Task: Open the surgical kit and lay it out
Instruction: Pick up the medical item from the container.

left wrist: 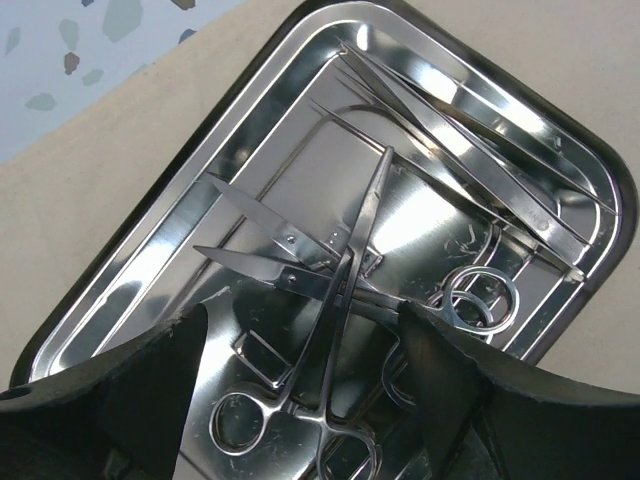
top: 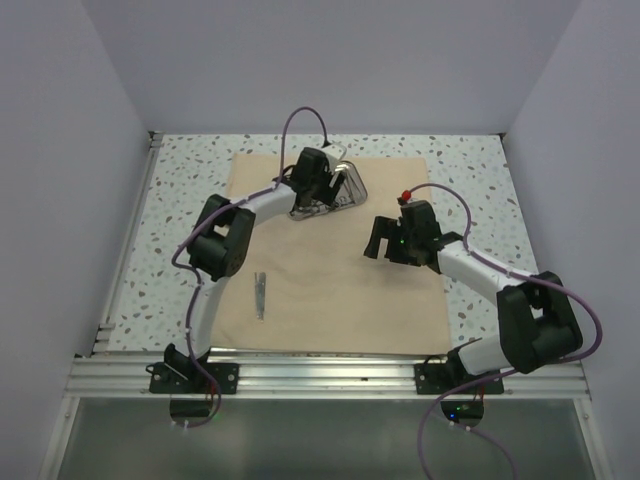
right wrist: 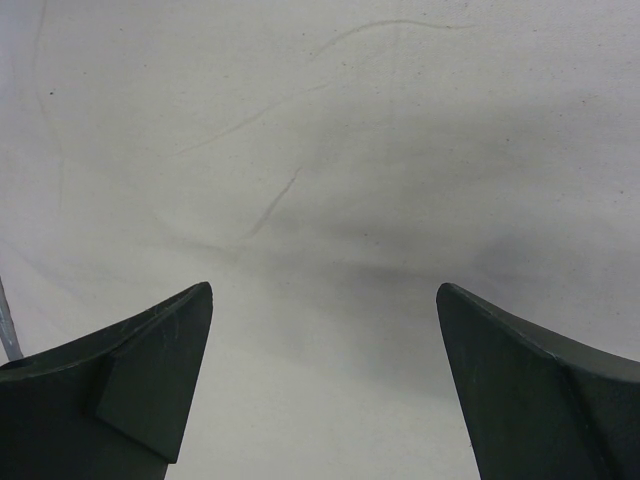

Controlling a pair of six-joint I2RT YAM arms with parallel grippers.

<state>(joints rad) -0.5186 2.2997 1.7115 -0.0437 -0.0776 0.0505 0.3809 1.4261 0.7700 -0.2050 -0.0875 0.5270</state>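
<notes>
Cloth wrap (top: 340,290) is seen as plain beige/tan, no print; it is rendered paler & greyish in the right wrist view. Desk (top: 180,190) is finished in white w/ grey, dark & greenish speckles, terrazzo-style. Tray (left wrist: 180,220) is shown as mirror-bright steel; instruments (left wrist: 364,215) inside it are silver. A lone instrument (top: 260,295) on the cloth is read as silver-grey. Left gripper (left wrist: 302,330) & right gripper (right wrist: 325,300) are coloured matt blk. Arms (top: 262,203) are done in wht & blk, cables (top: 304,110) in purple. A red spot (top: 406,193) is noted nr the right wrist. Walls (top: 60,150) are tinted pale lilac.
</notes>
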